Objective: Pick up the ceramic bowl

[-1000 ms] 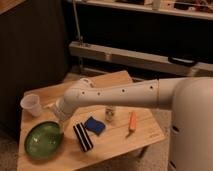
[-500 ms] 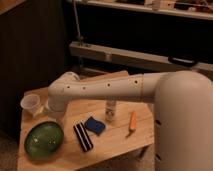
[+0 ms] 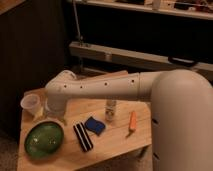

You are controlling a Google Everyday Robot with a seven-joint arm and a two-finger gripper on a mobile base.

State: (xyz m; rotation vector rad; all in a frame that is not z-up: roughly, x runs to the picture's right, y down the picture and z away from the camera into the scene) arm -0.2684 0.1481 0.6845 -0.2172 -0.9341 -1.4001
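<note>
Though its grip is unclear, the end effector [image 3: 55,115] hangs over the wooden table [image 3: 116,144].

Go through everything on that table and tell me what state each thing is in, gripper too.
ceramic bowl: upright on the table, empty, not lifted
plastic cup: upright
small bottle: standing
orange stick: lying flat
blue pad: lying flat
black striped block: lying flat
gripper: well above the table, between cup and bowl

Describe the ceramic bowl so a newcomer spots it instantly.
On the light wooden table, look at the front-left corner, just below the white arm's end effector. The glossy green, shallow round ceramic bowl lies there, far wider than the translucent white plastic cup behind it.
</note>
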